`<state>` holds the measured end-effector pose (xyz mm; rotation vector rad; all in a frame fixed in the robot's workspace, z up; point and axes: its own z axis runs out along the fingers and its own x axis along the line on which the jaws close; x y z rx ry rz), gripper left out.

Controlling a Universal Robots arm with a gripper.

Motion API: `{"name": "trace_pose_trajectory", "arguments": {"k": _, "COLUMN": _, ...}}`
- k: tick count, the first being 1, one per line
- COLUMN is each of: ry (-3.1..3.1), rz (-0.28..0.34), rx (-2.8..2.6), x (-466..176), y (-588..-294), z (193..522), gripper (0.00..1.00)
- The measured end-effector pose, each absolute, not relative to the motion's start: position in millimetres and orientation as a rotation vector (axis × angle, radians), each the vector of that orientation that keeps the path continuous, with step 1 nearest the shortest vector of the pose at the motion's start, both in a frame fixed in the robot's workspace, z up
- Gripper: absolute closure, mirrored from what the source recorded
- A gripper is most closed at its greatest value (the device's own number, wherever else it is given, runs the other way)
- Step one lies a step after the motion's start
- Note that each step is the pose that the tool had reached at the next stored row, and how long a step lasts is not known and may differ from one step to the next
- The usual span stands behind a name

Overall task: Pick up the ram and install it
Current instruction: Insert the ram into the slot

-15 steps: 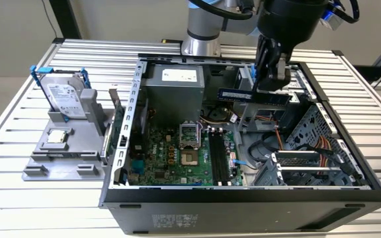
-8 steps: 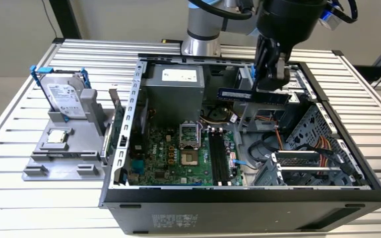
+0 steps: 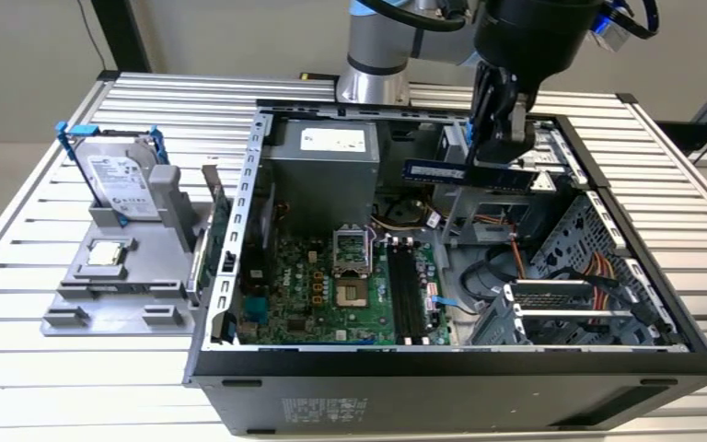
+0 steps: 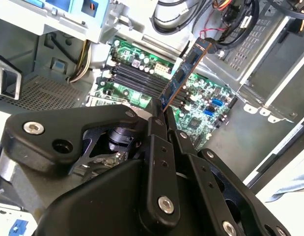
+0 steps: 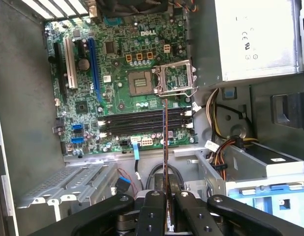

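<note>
The hand (image 3: 503, 164) is pinched narrow on the ram (image 3: 442, 171), a thin, flat, bluish-green board stick, and holds it above the far part of the open metal case (image 3: 452, 382). The long black slots (image 3: 405, 290) lie below it, nearer and toward the exterior view's left. The stick's long axis runs crosswise to them.

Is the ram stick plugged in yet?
No. The gripper holds the ram above the motherboard; its black slots lie empty.
</note>
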<state>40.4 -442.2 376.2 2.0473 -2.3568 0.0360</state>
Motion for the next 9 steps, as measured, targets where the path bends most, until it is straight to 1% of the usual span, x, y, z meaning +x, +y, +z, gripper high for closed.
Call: {"name": "trace_pose_trajectory", "arguments": {"k": 9, "ry": -2.357, "rz": 0.036, "rx": 2.047, "x": 40.4, "y": -442.0, "z": 376.3, "gripper": 1.0}}
